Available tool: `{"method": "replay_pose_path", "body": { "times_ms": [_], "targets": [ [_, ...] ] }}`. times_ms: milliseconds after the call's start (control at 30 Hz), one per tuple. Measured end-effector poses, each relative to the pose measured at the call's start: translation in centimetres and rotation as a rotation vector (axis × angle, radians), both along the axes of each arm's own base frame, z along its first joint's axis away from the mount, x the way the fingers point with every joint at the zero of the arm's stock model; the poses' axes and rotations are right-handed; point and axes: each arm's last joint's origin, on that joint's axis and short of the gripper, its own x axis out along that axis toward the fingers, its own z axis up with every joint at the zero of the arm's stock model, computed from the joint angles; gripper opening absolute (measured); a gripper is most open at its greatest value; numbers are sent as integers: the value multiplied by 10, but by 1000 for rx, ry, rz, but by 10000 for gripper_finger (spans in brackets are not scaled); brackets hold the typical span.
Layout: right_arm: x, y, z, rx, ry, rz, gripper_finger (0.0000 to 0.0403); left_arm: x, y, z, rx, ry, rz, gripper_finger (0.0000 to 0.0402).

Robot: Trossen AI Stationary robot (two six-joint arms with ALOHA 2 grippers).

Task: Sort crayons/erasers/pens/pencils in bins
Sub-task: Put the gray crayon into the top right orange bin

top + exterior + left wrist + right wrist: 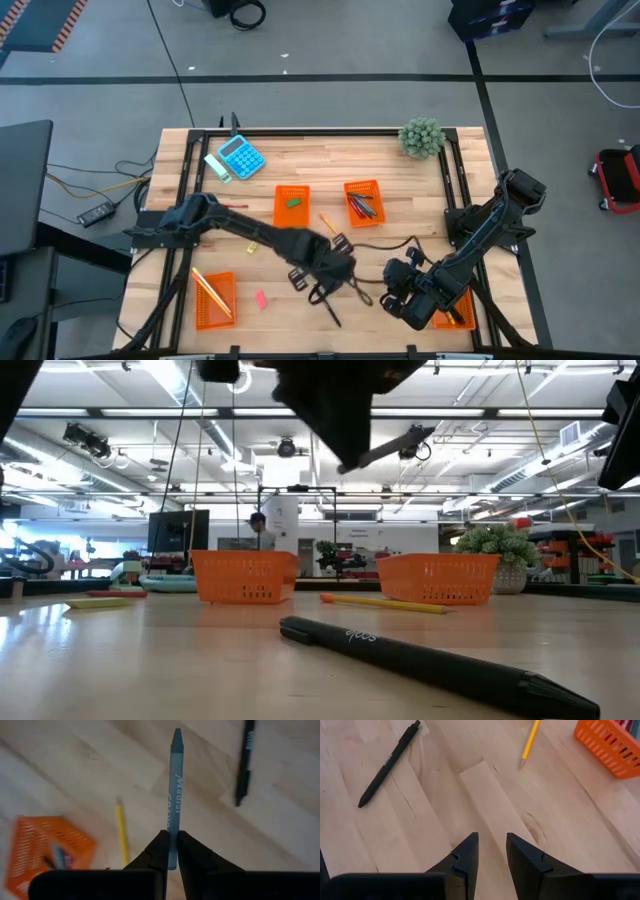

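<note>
My left gripper [335, 280] is over the table's near middle, shut on a blue-grey crayon [175, 785]. My right gripper [392, 290] hangs just to its right, open and empty [492, 852]. A black pen [387, 765] and a yellow pencil [530, 742] lie flat on the wood; the pen also shows close up in the low view [430, 660]. Two orange bins [291, 205] [362, 200] stand at mid-table. A third [214, 298] is near left with pencils in it. A fourth [452, 316] is partly hidden under my right arm. My left gripper pinches the crayon's blunt end [172, 851] between its two fingers. The crayon lies along the fingers and sticks out past their tips, its pointed end [177, 732] leading. It is lifted clear of the table, above the wood between the pencil and the pen.
A blue calculator [241, 157] and a green plant [421, 137] stand at the far side. A pink eraser [261, 298] lies near the near-left bin, and a green one [293, 202] sits in a middle bin. A cable runs across the wood near my right gripper.
</note>
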Motion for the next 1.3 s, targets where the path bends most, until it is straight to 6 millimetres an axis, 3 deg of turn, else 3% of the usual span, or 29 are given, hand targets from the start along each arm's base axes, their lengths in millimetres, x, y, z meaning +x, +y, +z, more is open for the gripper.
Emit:
{"method": "replay_pose_path", "body": {
  "times_ms": [233, 467, 667, 933, 1300],
  "targets": [
    [0, 0, -1, 36, 30, -5, 106, 19, 66, 23, 80, -66, 65, 34],
    [2, -2, -1, 54, 49, -11, 106, 35, 141, 39, 49, -194, 199, 42],
    [4, -4, -1, 77, 34, -68, 106, 39, 189, 25, 3, -218, 309, 33],
    [4, -3, -1, 111, 15, -129, 106, 51, 201, -2, 25, -366, 288, 49],
    [4, -3, -1, 129, 7, -160, 106, 46, 192, -44, 122, -294, 99, 48]
  ]
}}
